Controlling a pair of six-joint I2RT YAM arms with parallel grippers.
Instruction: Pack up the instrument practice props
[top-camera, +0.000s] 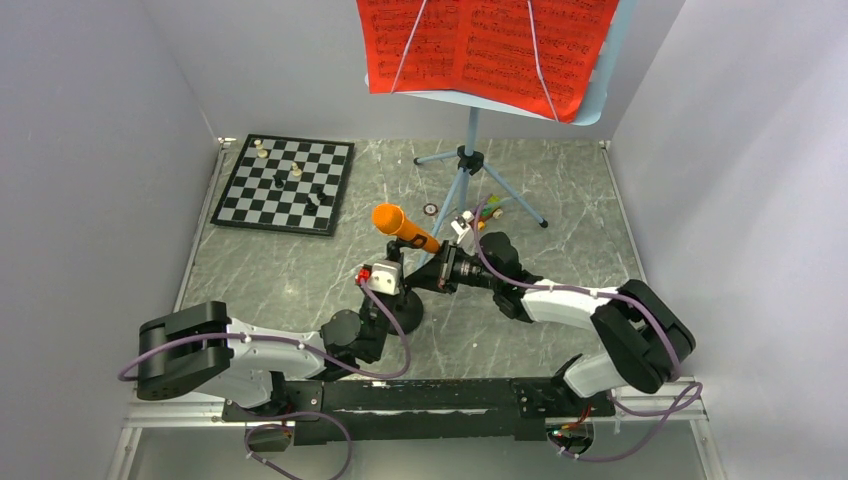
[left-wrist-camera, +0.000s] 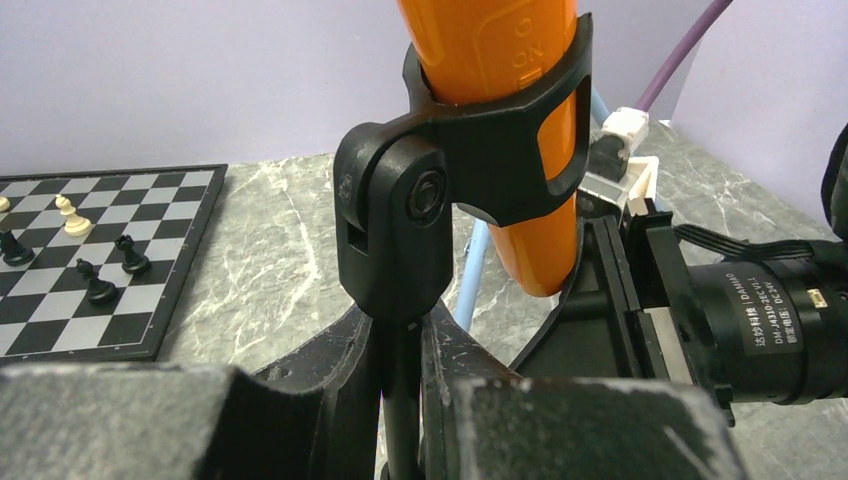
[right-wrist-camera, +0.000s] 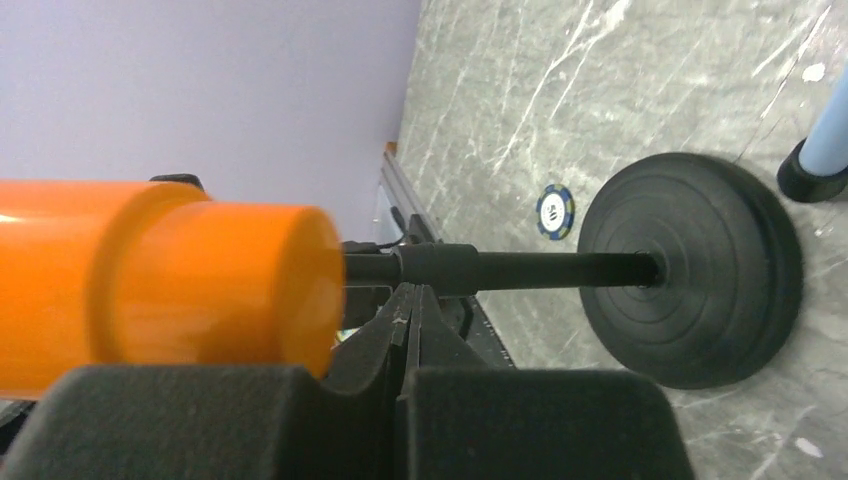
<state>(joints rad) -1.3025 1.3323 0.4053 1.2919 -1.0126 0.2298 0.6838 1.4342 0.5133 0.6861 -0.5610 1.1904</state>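
The left tool (left-wrist-camera: 398, 360) pinches the black stand (left-wrist-camera: 390, 230); the right tool (right-wrist-camera: 412, 300), at 3 o'clock, is pressed together, apparently empty. A one-sided lift could tip the orange microphone (top-camera: 403, 226) out.

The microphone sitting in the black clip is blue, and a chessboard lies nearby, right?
Not quite. The microphone is orange, not blue, as the left wrist view shows. It does sit in the black clip, with the chessboard nearby.
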